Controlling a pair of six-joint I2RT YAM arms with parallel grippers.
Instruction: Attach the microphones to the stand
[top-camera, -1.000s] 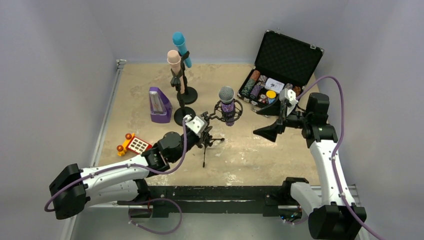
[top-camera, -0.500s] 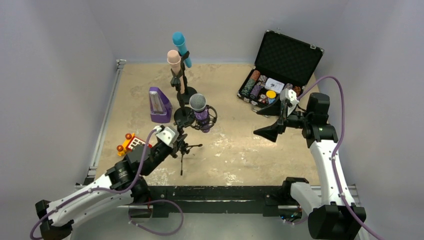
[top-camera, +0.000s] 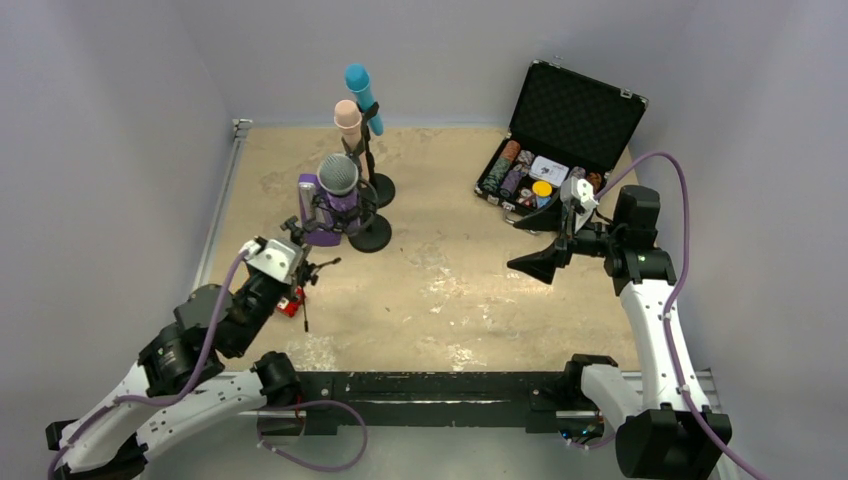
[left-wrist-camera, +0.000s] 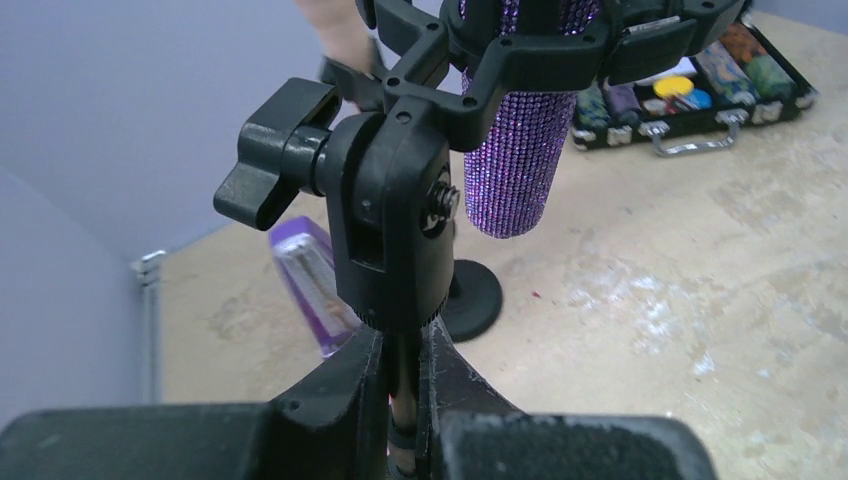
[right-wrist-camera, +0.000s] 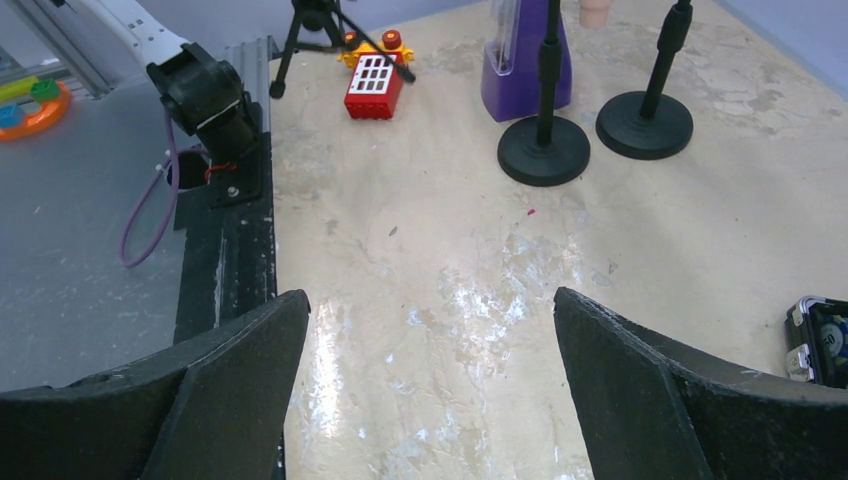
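Note:
My left gripper is shut on the thin pole of a small black tripod stand and holds it off the table at the left. The glittery purple microphone with its grey mesh head sits in that stand's shock mount. The turquoise microphone and the peach-pink microphone are clipped on two round-based stands at the back. My right gripper is open and empty above the table at the right.
A purple metronome stands just behind the held mic. A red toy lies under the tripod legs. An open black case of chips sits at the back right. The table's left rail is near.
My left arm has swung left and back, carrying the tripod stand and purple microphone from the table's middle to in front of the metronome. The right arm has not moved.

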